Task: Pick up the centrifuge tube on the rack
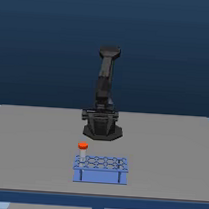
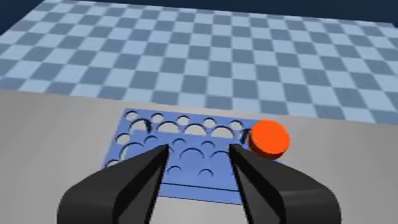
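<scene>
The light-blue rack (image 1: 100, 169) stands on the grey table in front of the black arm's base (image 1: 102, 130). The centrifuge tube (image 1: 83, 147) stands upright in a hole at the rack's far corner, on the exterior view's left, its orange-red cap above the top plate. In the wrist view only the tube's cap (image 2: 268, 138) shows, at one corner of the rack (image 2: 133, 131). My gripper (image 2: 199, 149) is open behind the rack, not yet above it. Its black fingers (image 2: 133, 175) hold nothing, and the cap lies outside the gap, beside one finger.
The grey table (image 1: 34, 148) ends a short way beyond the rack in the wrist view, with a blue checkered floor (image 2: 222, 55) past the table edge. The arm's upright column (image 1: 106, 77) rises behind the rack.
</scene>
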`<action>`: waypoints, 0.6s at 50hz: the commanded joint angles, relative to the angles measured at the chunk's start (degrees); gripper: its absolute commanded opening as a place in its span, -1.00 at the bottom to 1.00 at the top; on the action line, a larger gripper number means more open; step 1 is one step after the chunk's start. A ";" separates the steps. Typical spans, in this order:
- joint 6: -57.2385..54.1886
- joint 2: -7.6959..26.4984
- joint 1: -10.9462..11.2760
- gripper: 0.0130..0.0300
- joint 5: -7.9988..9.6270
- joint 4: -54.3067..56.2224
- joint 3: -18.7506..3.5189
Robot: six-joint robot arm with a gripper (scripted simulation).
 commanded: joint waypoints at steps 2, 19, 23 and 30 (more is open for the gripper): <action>4.76 1.92 -3.19 1.00 -1.49 -4.40 -1.86; 13.46 7.85 -8.19 1.00 -2.86 -14.63 -7.90; 15.25 8.96 -8.98 1.00 -3.00 -16.61 -9.16; 16.64 9.86 -9.59 1.00 -3.09 -18.16 -10.17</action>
